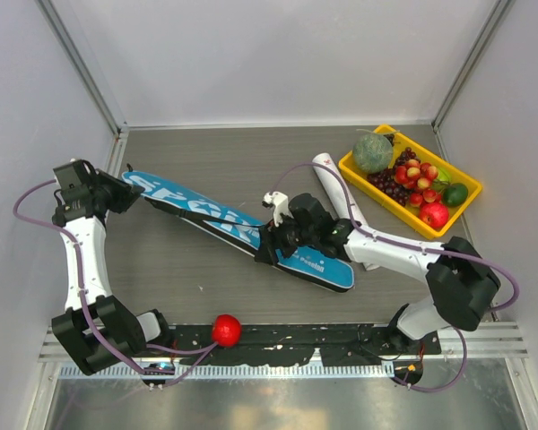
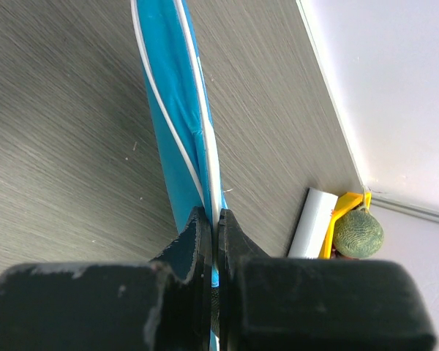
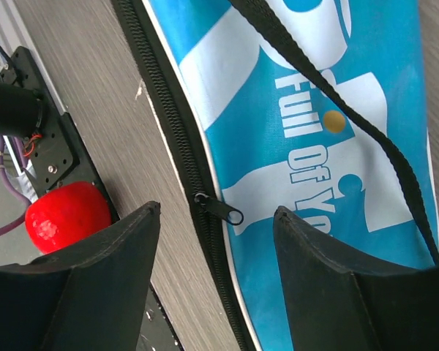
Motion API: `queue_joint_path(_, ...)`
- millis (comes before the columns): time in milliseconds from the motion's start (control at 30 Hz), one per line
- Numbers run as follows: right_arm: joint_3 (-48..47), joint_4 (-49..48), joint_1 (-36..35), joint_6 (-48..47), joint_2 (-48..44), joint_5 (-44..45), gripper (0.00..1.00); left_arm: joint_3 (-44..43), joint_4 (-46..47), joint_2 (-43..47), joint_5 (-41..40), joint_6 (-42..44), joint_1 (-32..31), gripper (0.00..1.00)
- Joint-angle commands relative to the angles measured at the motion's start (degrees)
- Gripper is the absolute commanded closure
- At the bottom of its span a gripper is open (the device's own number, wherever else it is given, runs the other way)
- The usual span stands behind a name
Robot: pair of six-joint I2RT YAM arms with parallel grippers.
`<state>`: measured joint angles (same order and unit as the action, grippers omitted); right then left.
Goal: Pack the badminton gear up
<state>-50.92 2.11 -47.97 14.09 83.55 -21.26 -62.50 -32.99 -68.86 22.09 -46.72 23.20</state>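
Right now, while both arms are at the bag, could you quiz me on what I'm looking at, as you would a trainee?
1. True or false: the left pincer is clamped shut on the end of the blue racket cover.
2. What lies on the cover between the fingers of the open right pincer? A) zipper pull B) melon C) apple
3. Fill the gap: the white tube lies beside the yellow ___ of fruit.

Key: 1 true. 2 A. 3 tray.
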Motion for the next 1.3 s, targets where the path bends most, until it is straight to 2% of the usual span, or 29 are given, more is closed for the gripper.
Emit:
queue_joint_path(0, -2.70, -0.35, 0.15, -1.96, 1.70, -1.60, 0.35, -1.04, 3.29, 1.54, 1.82, -0.39, -0.44, 1.00)
queue_joint_path(333, -2.08, -4.30, 0.15, -0.38, 3.20, -1.33, 0.58, -0.52, 3.29, 1.10, 1.91, -0.48, -0.44, 1.00)
queue_joint_path(467, -2.35, -4.83, 0.24, -0.38, 3.55, -1.51, 0.62, -0.34, 3.64, 1.10, 1.91, -0.48, -0.44, 1.00)
queue_joint_path(633, -2.70, -5.27, 0.24, -0.11, 3.90, -2.04, 0.59, -0.08, 3.81, 1.01, 1.91, -0.39, -0.44, 1.00)
queue_joint_path(700, -2.79, -5.54, 0.24, -0.02, 3.99, -2.04, 0.62, -0.17, 3.73, 1.10, 1.99, -0.39, -0.44, 1.00)
queue_joint_path(767, -2.79, -5.89, 0.33, 0.06, 4.08, -2.30, 0.68, -0.17, 3.73, 1.09, 1.91, -0.39, -0.44, 1.00)
queue_joint_path(967, -2.17, -5.54, 0.33, -0.46, 3.03, -1.60, 0.95, 0.01, 3.73, 0.92, 1.47, -0.21, -0.44, 1.00)
queue_joint_path(1267, -1.12, -3.43, 0.33, -0.90, -0.49, 0.69, 0.95, 0.19, 3.64, 0.74, 0.68, 0.22, -0.44, 1.00)
